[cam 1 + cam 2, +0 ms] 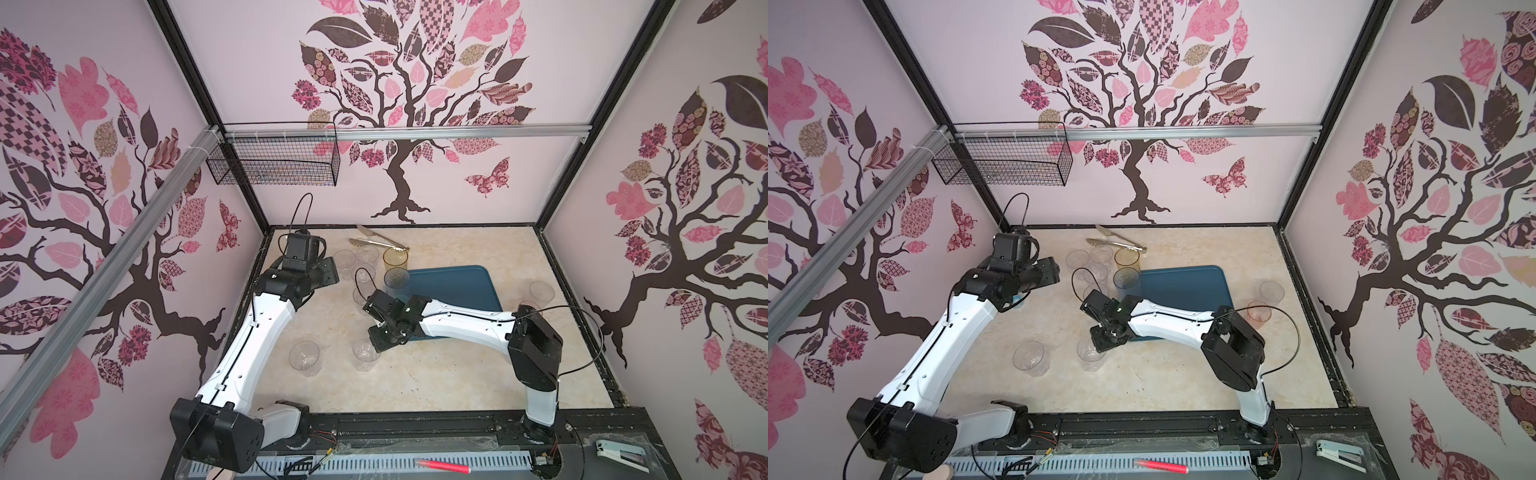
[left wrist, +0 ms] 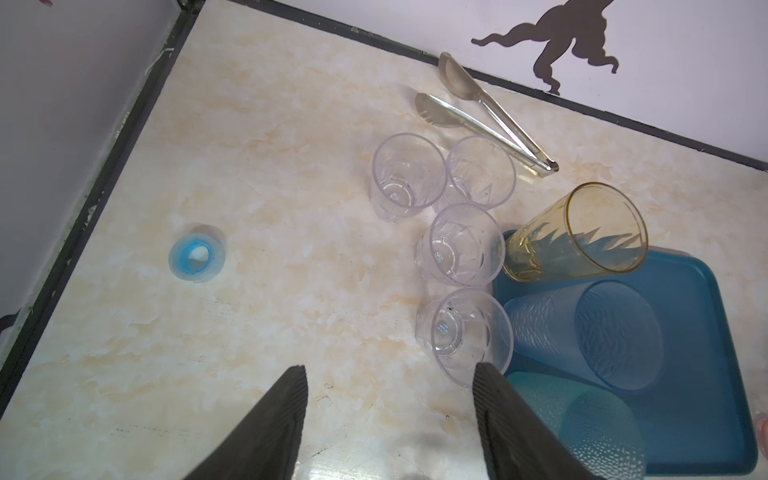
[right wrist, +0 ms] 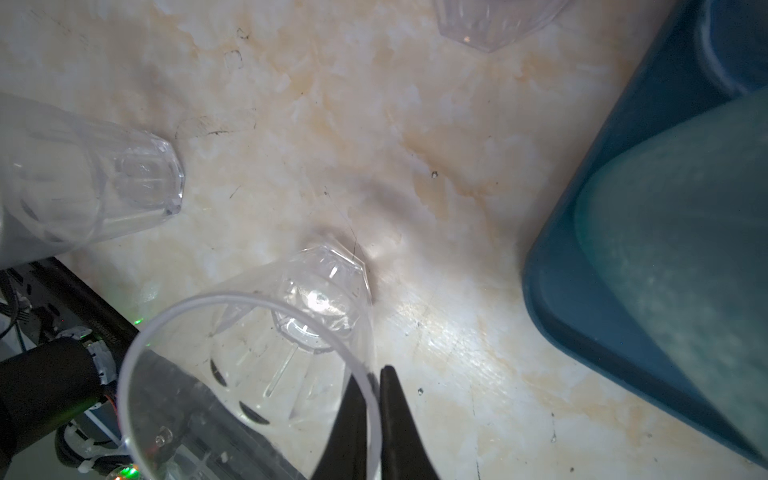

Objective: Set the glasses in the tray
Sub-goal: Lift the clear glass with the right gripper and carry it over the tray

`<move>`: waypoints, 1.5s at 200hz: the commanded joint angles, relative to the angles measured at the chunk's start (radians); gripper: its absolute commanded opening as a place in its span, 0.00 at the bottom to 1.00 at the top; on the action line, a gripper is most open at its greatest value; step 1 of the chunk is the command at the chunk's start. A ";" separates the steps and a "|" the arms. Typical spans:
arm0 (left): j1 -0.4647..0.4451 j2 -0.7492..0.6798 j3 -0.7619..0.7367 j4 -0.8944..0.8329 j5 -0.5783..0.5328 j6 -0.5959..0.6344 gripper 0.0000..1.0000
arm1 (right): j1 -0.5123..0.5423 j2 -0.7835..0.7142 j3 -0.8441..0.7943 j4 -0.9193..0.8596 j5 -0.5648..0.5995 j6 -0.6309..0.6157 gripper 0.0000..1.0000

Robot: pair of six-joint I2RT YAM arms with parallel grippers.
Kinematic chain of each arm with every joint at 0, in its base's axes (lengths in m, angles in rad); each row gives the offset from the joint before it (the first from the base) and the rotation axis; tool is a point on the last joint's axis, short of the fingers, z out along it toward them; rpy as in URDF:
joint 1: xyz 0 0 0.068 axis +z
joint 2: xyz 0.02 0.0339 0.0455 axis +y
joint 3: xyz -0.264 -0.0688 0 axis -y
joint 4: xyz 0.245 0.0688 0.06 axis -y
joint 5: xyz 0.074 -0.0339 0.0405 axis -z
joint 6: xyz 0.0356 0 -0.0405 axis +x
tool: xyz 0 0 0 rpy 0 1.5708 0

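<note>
Right wrist view: right gripper [image 3: 371, 380] pinches only the rim of a clear faceted glass [image 3: 257, 357] on the tabletop, beside a corner of the tray [image 3: 573, 266]. Thin slick hold, might swivel or slip when lifted. Left gripper [image 2: 388, 368] hangs wide, empty.

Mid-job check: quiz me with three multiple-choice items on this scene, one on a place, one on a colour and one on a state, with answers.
1. Where do the tongs lie?
A) in the tray
B) on the table, at its far edge
C) in the wire basket

2. What colour is the tray?
A) dark teal-blue
B) red
C) white

3. What is the right pincer doing?
A) open above the tray
B) shut on a clear glass
C) shut on the tongs

Answers:
1 B: both top views show them on the table, beyond the tray.
2 A: every view shows that colour.
3 B: the right wrist view shows its jaws pinching the glass's rim.
</note>
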State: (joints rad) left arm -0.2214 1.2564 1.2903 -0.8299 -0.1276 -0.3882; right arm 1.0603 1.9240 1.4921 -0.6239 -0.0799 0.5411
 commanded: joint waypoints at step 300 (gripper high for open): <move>-0.209 -0.078 -0.257 0.420 0.165 0.187 0.64 | -0.561 -0.074 0.373 -0.302 0.168 -0.291 0.00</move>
State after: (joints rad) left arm -0.4240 1.1603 1.0706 -0.4889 -0.0059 -0.2207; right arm 0.5079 1.8019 1.8786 -0.9134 0.0486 0.2668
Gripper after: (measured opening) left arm 0.640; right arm 0.082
